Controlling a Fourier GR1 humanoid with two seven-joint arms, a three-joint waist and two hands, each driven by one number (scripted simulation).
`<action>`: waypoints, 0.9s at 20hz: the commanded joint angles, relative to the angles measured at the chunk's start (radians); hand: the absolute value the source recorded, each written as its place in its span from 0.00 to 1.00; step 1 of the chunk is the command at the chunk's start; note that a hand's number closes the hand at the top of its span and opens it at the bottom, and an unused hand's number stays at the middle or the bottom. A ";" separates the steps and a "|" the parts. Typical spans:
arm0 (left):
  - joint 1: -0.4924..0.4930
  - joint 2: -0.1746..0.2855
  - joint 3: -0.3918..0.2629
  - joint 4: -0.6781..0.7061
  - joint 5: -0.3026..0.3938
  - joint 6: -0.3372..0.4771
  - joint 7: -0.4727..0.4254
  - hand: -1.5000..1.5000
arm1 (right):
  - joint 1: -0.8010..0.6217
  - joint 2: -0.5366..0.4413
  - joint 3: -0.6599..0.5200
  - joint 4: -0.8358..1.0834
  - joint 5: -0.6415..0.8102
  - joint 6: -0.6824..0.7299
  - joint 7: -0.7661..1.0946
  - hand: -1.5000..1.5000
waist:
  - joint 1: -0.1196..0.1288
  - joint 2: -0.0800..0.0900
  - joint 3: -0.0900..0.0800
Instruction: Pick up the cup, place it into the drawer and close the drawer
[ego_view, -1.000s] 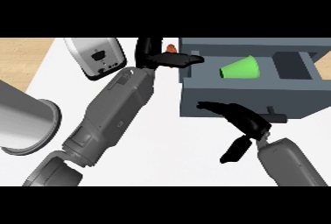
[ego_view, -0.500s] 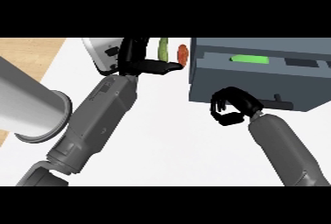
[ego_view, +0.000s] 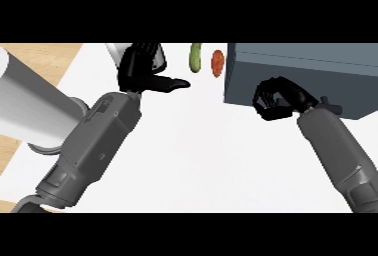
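Observation:
The grey drawer unit (ego_view: 310, 70) stands at the upper right with its front flush, and no opening shows. The green cup is hidden from view. My right hand (ego_view: 277, 97) rests against the drawer front with its fingers curled and nothing in them. A small grey handle (ego_view: 334, 107) pokes out just right of that hand. My left hand (ego_view: 144, 70) is at the upper left, away from the drawer, fingers straight and thumb pointing right, holding nothing.
A large pale cylinder (ego_view: 33, 107) lies along the left side over the wooden counter edge (ego_view: 40, 55). A green item (ego_view: 196, 56) and a red item (ego_view: 218, 61) sit left of the drawer unit. A white appliance (ego_view: 118, 50) shows behind my left hand.
The drawer, open with the green cup showing inside, has slid shut and hides the cup. My right hand followed up against its front. My left hand drew away to the left.

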 joint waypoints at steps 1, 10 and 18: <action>0.026 0.042 0.001 -0.034 0.003 -0.022 0.023 0.00 | -0.136 -0.079 -0.092 0.091 -0.015 -0.070 0.036 1.00 | 0.023 0.011 -0.002; 0.057 0.040 -0.015 -0.061 0.001 -0.063 0.017 0.00 | -0.171 -0.140 -0.133 0.039 -0.077 0.026 0.060 1.00 | 0.057 0.026 -0.003; 0.073 0.037 -0.013 -0.085 0.019 -0.091 0.037 0.00 | -0.146 -0.164 -0.148 -0.008 -0.121 0.105 0.081 1.00 | 0.079 0.029 -0.003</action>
